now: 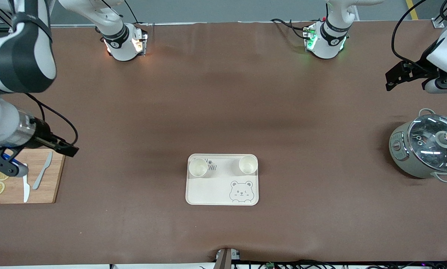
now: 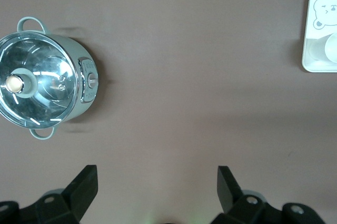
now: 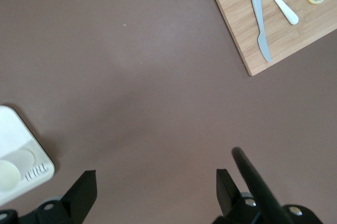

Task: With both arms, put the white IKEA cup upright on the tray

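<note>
Cream tray [image 1: 208,194] with two upright cups [image 1: 248,164] on brown table [image 1: 223,104].

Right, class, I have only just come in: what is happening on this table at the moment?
Nothing is being handled. Two white cups stand upright on the cream tray in the middle of the table. The left gripper hangs open over bare table near the lidded pot. The right gripper hangs open over bare table between the tray and the bamboo cutting board, which carries two knives and lemon slices. The left arm waits at one end of the table, and the right arm is moving at the other.
</note>
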You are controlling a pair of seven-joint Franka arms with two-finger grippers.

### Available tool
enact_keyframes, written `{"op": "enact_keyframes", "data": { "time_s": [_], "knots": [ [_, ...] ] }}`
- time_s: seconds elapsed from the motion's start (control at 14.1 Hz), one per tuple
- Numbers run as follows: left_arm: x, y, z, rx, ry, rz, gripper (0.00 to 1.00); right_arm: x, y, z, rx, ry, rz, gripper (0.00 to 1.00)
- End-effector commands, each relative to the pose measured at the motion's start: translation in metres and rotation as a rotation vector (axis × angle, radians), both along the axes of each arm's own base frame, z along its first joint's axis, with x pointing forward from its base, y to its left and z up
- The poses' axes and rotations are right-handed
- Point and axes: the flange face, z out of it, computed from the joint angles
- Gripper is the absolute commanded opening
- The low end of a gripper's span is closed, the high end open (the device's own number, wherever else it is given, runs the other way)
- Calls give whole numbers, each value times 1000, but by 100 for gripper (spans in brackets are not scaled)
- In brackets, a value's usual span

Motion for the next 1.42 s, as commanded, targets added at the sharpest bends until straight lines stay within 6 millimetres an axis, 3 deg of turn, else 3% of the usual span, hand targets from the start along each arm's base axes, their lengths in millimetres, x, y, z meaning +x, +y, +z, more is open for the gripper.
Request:
{"op": "enact_keyframes", "data": {
  "time_s": [0.0,0.07,0.5,0.64,0.85,0.99,1.35],
  "knots": [
    [-5,-1,5,-17,-14,-16,100,-49,-25,5,40,3,132,100],
    [-5,0,4,-17,-14,-13,100,-60,-34,7,49,-9,186,100],
    [3,1,0,-16,-33,4,100,-89,-131,36,86,4,405,100],
    [4,3,-2,-10,-30,6,100,-102,-144,51,86,-4,389,100],
    [3,6,4,-15,-41,13,100,-117,-137,75,83,-47,393,100],
    [3,4,8,-16,-53,10,100,-127,-126,73,129,-85,387,100],
    [7,9,9,-14,-76,18,100,-125,-107,61,141,-72,325,100]
  ]
}}
